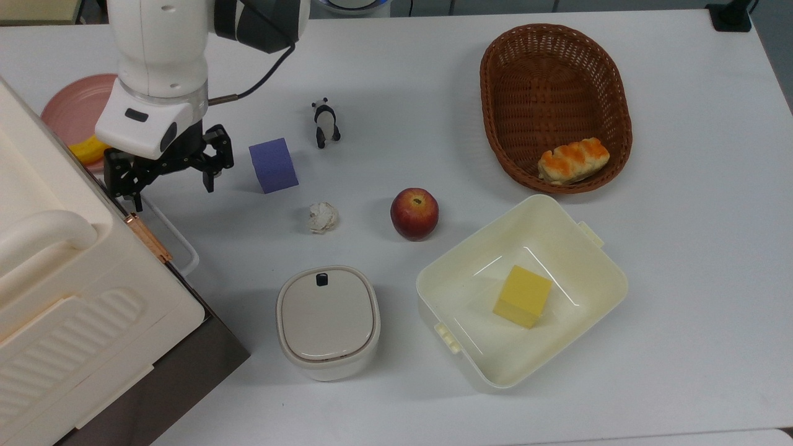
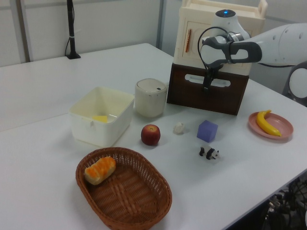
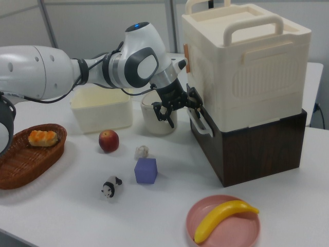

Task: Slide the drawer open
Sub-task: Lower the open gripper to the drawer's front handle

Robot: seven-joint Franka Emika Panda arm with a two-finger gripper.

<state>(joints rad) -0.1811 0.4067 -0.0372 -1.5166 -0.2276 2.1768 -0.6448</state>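
Landmark: the drawer, a dark brown box seated under the cream cabinet, with its white loop handle projecting from the front panel.

Nearest in the right view lies the pink plate carrying a banana, just in front of the drawer's side wall. Beyond it, out from the drawer's front, stand the purple cube and the panda figure.

At the drawer front itself, the gripper hangs at about the middle of the handle with its fingers spread apart; one fingertip sits beside the bar near the copper clasp, the other well out over the table. Nothing is clamped yet. The drawer appears fully closed, its panel flush under the cabinet.

Suggested execution: bring the fingers to straddle the bar at mid-span, not at its end, so that the pull does not twist the drawer in its guides; close firmly, then draw straight out, square to the panel and level with the table.

Farther from the drawer front stand the lidded pot, the apple and the cream tub; the pot is closest to the pull path and may need watching. The wicker basket lies farthest off.
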